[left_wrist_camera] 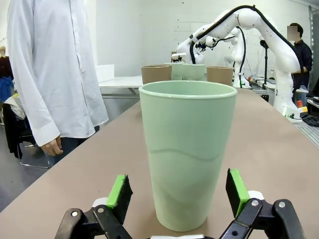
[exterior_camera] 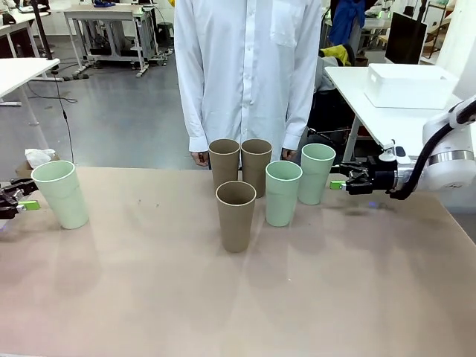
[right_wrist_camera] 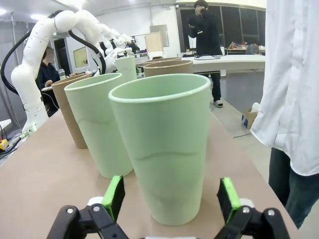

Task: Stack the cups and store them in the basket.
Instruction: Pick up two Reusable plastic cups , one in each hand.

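left jaws wide at lone mint cup, right jaws wide at another cup, tan cups between

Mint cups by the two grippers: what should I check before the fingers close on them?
1. ok: left gripper open, left mint cup centred ahead.
2. ok: right gripper open, right mint cup centred ahead.
3. ok: both cups upright.
4. cannot tell: neighbouring mint cup clear of the right fingers.
5. ok: person's hands touching neither cup.
6. cannot tell: basket within reach; it sits on a separate white table.
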### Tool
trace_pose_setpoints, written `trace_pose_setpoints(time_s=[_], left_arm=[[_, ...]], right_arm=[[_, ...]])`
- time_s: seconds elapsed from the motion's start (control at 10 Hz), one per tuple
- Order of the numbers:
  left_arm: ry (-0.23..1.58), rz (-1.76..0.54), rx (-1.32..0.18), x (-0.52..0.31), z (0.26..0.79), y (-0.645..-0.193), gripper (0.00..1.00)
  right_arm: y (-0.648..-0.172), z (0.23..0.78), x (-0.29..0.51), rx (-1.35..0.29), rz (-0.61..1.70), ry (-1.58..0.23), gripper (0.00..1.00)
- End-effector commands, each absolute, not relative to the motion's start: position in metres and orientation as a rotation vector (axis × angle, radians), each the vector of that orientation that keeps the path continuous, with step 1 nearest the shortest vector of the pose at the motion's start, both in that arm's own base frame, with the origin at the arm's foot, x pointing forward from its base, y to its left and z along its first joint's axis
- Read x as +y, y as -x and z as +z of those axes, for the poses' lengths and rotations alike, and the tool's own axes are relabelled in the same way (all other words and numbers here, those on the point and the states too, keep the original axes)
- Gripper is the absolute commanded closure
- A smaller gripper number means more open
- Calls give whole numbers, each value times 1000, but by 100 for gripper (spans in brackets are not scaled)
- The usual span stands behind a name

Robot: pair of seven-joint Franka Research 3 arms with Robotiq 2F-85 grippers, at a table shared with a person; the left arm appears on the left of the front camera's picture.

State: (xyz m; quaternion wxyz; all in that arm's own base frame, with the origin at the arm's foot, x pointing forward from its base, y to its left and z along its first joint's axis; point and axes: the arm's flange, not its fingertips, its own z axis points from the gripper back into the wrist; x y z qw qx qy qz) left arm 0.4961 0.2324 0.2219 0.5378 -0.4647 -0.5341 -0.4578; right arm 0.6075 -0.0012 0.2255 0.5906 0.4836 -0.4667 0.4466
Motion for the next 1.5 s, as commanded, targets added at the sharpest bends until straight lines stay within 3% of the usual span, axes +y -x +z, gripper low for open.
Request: trace_pose_setpoints(time_s=[0.0, 1.4], left_arm=[[1097, -1086, -1299, 222, 225, -491, 0], [1134, -1094, -1275, 161, 222, -493, 0]], right_arm=[[-611, 229, 0, -1133, 1007, -1144, 0], [-625, 216, 63, -1092, 996, -1210, 0]])
